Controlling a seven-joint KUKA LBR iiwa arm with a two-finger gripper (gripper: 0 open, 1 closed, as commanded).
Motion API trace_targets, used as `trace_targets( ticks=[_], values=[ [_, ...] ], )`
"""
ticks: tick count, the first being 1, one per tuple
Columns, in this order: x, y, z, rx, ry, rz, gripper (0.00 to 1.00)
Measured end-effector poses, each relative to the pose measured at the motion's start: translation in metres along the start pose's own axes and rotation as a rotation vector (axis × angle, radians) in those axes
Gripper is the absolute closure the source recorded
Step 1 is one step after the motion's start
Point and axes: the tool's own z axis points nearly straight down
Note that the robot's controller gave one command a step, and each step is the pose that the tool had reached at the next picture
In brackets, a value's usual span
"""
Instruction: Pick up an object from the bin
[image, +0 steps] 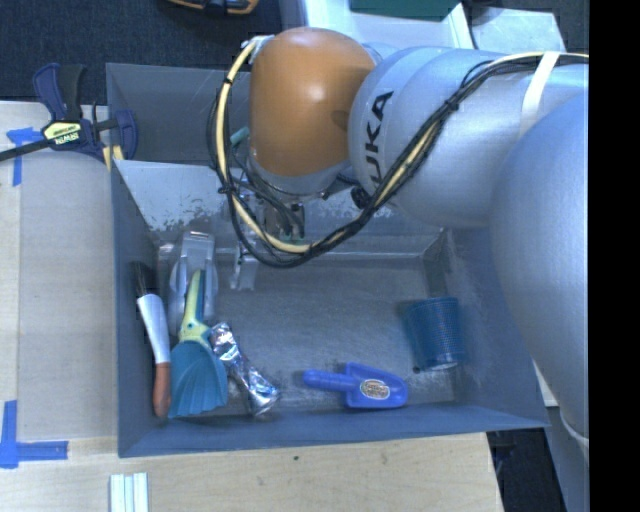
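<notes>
- Gripper (243, 262) hangs under the orange wrist cover (300, 95), over the back left of the bin (330, 425); you cannot tell whether it is open or closed.
- Nearest thing: blue brush (196, 378) with a yellow handle, just to the gripper's left, along the left wall.
- Paintbrush and crumpled foil (240, 365) flank the brush.
- Blue handled tool at the front and blue ribbed cup (435, 333) at the right lie well apart.

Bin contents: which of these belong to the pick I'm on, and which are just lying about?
With the pick: tool, over the back left of the bin; blue brush with a yellow-green handle and paintbrush, in the left-hand heap.
Lying about: crumpled foil beside the brush; blue handled tool at the front; blue ribbed cylinder on the right.
</notes>
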Motion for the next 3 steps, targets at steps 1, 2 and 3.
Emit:
trace_targets(
  ticks=[1, 2, 3],
  values=[
    [-0.001, -0.001, -0.005, -0.001, -0.007, 0.003, 0.0],
    [0.006, 0.032, 0.115, 0.005, -0.029, -0.642, 0.0],
    [0.007, 0.028, 0.096, -0.002, -0.021, -0.656, 0.0]
  ],
)
